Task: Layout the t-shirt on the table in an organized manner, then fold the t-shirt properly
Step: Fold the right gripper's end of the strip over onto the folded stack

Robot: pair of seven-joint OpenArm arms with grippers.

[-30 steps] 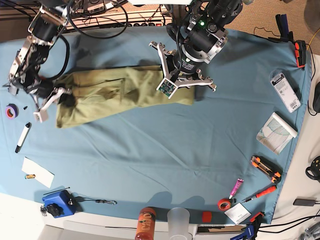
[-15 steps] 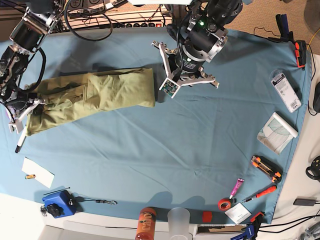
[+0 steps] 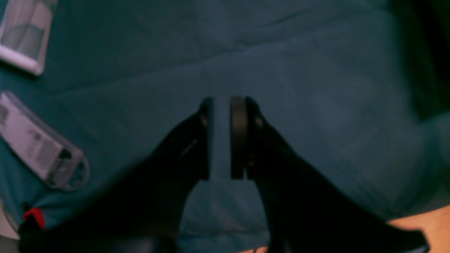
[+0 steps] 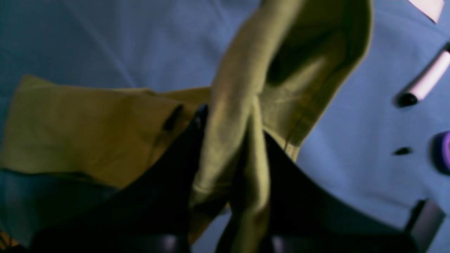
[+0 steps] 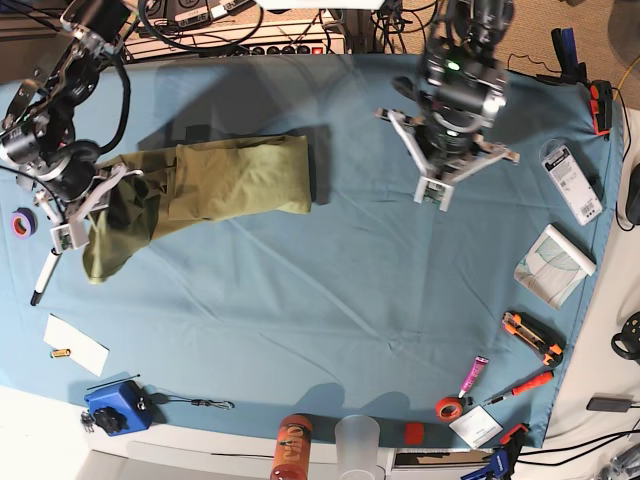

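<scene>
Right gripper (image 4: 228, 140) pinches the olive cotton t-shirt (image 5: 215, 185); left gripper (image 3: 221, 137) hangs narrowly parted, empty (wrist view only).

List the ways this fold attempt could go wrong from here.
1. Only the right gripper pinches the t-shirt, and on a bunched wad of cloth; lifting or dragging may crumple it rather than spread it.
2. The left gripper hangs empty over bare table, off the shirt, so nothing pins the far end.
3. A marker and purple tape roll lie close to the hanging end; it might sweep them.
</scene>
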